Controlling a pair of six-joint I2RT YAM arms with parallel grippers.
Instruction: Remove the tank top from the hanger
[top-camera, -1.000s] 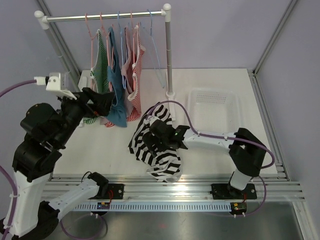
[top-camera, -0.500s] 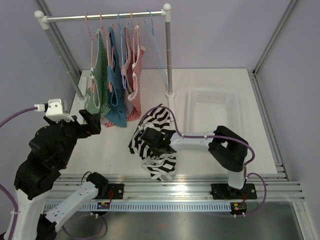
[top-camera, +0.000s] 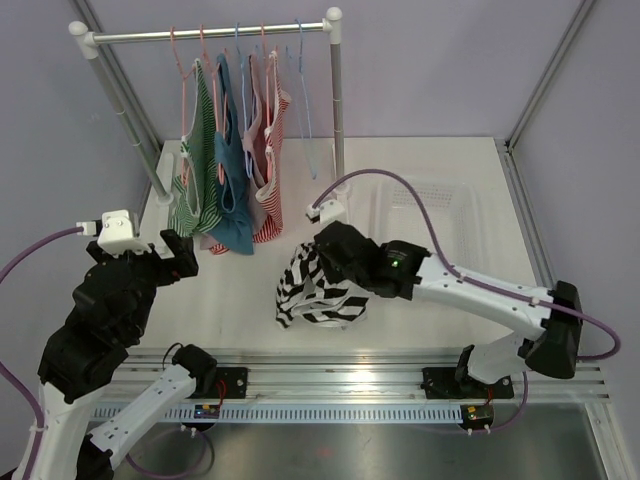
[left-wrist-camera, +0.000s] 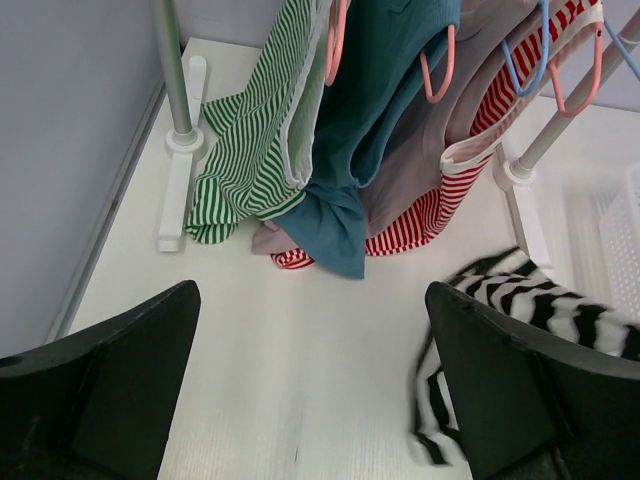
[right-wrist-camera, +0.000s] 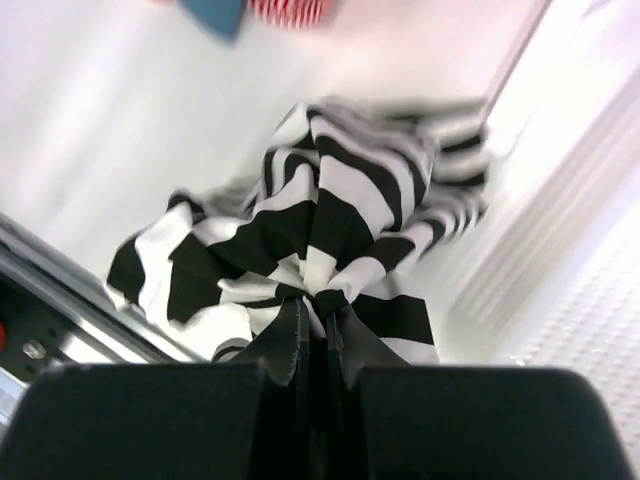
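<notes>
Pinching the crumpled black-and-white striped tank top (right-wrist-camera: 330, 220), the right pincer (right-wrist-camera: 312, 300) is closed; left pincer (left-wrist-camera: 310, 295) gapes empty.

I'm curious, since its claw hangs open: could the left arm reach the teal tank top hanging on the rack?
Probably yes. The open left gripper faces the teal tank top with only bare white table between, though a green-striped top hangs close beside it.

A clear plastic basket (top-camera: 455, 200) sits on the white table (top-camera: 230, 300), just right of the clothes rack (top-camera: 337, 100). A green-striped top (top-camera: 203, 140), a teal top (top-camera: 232, 200) and a red-striped top (top-camera: 270, 215) hang from its rail.
</notes>
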